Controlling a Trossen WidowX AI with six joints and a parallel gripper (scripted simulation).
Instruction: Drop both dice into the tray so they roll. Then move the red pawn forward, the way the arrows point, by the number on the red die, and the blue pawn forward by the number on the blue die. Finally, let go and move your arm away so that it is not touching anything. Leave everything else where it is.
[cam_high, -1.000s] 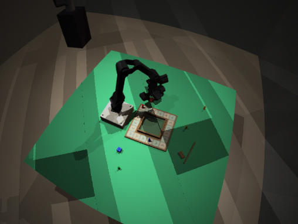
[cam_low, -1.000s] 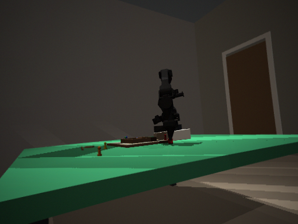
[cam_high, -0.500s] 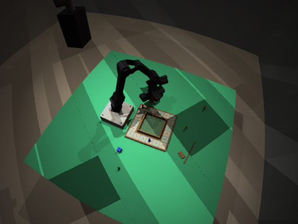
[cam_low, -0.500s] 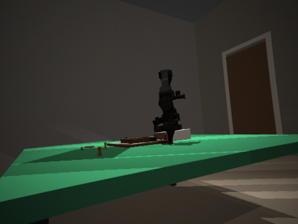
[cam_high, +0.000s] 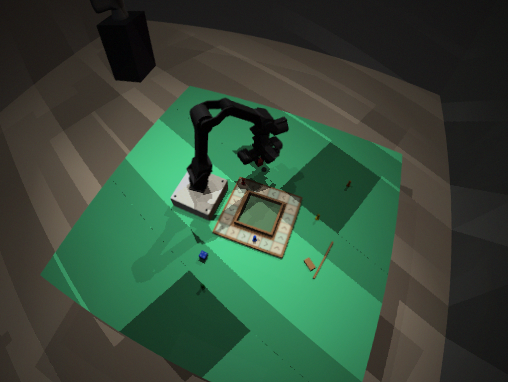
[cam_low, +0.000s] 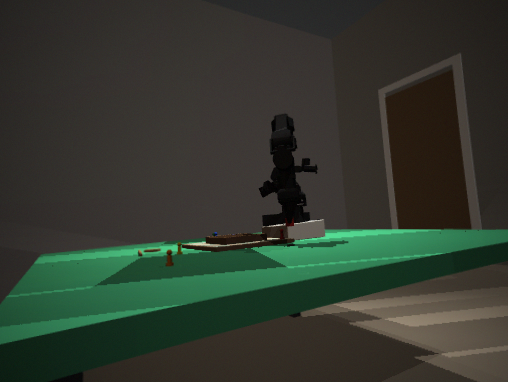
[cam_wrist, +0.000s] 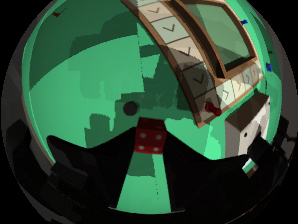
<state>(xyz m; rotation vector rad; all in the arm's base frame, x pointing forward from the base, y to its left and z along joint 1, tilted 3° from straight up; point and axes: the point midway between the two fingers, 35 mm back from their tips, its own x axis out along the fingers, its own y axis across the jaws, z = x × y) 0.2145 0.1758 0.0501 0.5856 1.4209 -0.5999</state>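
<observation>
My gripper (cam_high: 259, 160) (cam_wrist: 149, 132) is shut on the red die (cam_high: 260, 161) (cam_wrist: 150, 136) (cam_low: 289, 223) and holds it above the table, beyond the board's corner where the red pawn stands. The red pawn (cam_high: 243, 182) (cam_wrist: 213, 108) (cam_low: 282, 234) stands on a corner square of the board (cam_high: 216, 232). The blue pawn (cam_high: 254, 239) (cam_wrist: 244, 22) stands on the opposite side of the board. The blue die (cam_high: 203, 255) (cam_wrist: 269, 67) lies on the table outside the board. The tray (cam_high: 260, 214) (cam_wrist: 232, 42) in the board's middle holds no die.
A dark round piece (cam_high: 264, 169) (cam_wrist: 130, 108) lies near the gripper. Two small pawn-like pieces, one orange (cam_high: 348, 184) (cam_low: 169, 258) and one yellow (cam_high: 317, 217) (cam_low: 179, 248), stand beyond the board. A thin stick (cam_high: 323, 260) and an orange block (cam_high: 309, 264) lie nearby. A small dark piece (cam_high: 202, 288) lies past the blue die.
</observation>
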